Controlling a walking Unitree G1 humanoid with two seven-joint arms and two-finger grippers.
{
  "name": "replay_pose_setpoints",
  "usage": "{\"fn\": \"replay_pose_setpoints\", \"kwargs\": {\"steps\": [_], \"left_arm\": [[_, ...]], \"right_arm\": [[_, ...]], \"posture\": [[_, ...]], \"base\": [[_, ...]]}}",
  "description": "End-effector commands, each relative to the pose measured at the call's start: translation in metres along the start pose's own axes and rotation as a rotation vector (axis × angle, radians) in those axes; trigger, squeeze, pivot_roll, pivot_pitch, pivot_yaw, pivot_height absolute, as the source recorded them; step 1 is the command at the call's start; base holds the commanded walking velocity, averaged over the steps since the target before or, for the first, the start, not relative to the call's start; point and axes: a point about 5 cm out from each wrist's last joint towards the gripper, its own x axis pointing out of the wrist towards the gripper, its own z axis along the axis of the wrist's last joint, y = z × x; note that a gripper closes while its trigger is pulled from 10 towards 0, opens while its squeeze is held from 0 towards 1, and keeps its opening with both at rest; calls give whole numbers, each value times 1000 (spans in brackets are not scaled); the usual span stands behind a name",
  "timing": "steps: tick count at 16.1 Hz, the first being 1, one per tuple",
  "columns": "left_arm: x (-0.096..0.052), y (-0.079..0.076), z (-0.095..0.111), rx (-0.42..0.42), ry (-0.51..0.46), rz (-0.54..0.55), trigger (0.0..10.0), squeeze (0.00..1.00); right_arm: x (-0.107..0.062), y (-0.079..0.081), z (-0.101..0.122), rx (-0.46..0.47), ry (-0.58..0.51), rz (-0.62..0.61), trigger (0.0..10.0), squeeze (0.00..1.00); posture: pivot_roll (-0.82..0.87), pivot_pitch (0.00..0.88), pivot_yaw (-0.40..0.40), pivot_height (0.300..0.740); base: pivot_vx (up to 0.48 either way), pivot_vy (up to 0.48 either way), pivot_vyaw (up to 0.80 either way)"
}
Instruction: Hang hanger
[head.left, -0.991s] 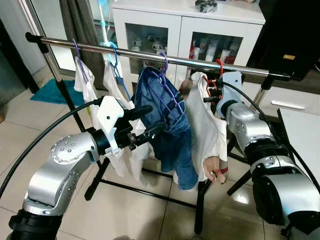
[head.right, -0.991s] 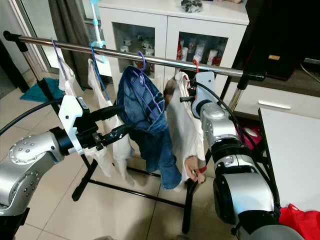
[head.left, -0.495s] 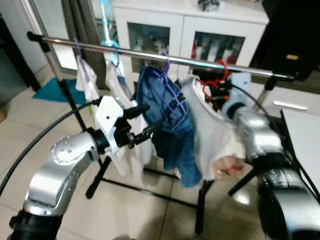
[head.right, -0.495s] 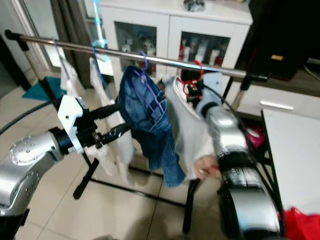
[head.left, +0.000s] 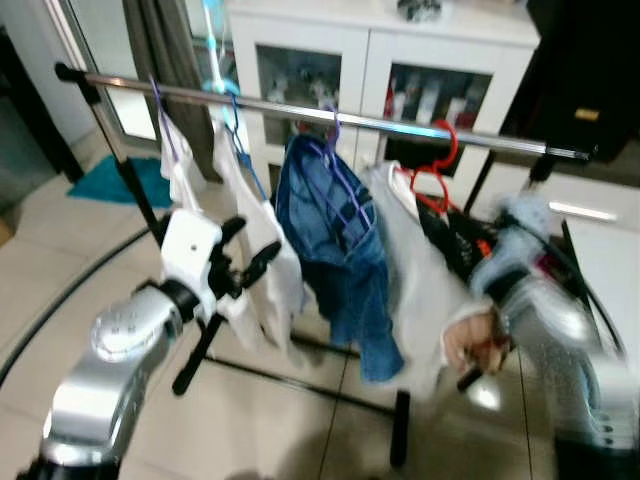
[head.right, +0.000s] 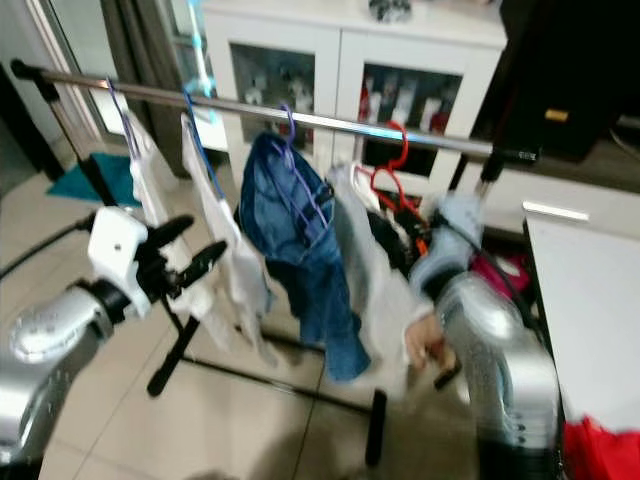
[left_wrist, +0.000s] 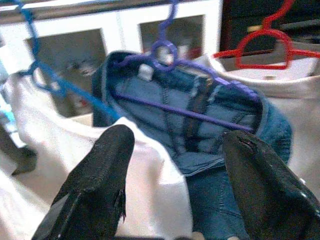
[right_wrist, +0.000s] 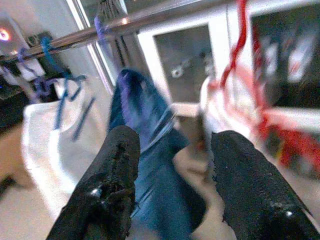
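Red hanger (head.left: 437, 172) hooked on rail (head.left: 330, 117), apart from both grippers.

Right gripper (right_wrist: 172, 175) spread, empty, pointing at hanger from just below and short of it. Left gripper (head.left: 243, 266) spread, empty, before white shirts (head.left: 262, 250), well left of hanger. Four hangers counted on rail: one blue, two purple, one of them carrying jeans (head.left: 340, 240), one red carrying white shirt. Head views blur right arm; left wrist view resolves red hook clearly.

Silver arms, white wrist, black claw (head.left: 245, 262)
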Motion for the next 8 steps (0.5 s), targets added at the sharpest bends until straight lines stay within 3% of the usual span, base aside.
{"fn": "replay_pose_setpoints", "kwargs": {"steps": [1, 4, 5, 8], "left_arm": [[0, 2, 3, 11, -18, 42, 10000, 51], [2, -8, -2, -16, -13, 79, 10000, 55], [1, -9, -1, -25, -14, 92, 10000, 55], [-2, -3, -1, -14, -10, 132, 10000, 55]], "right_arm": [[-2, 6, 3, 2, -28, 0, 10000, 1000], [-7, 11, -3, 55, -65, -61, 10000, 1000], [-3, 10, -5, 14, -52, -99, 10000, 1000], [7, 12, -5, 4, -60, -108, 10000, 1000]], "posture": [[-14, 58, 5, 740], [-5, 71, -17, 740], [-2, 73, -21, 740], [4, 60, -32, 740]], "base": [[0, 311, 0], [0, 378, 0], [0, 394, 0], [0, 394, 0]]}}
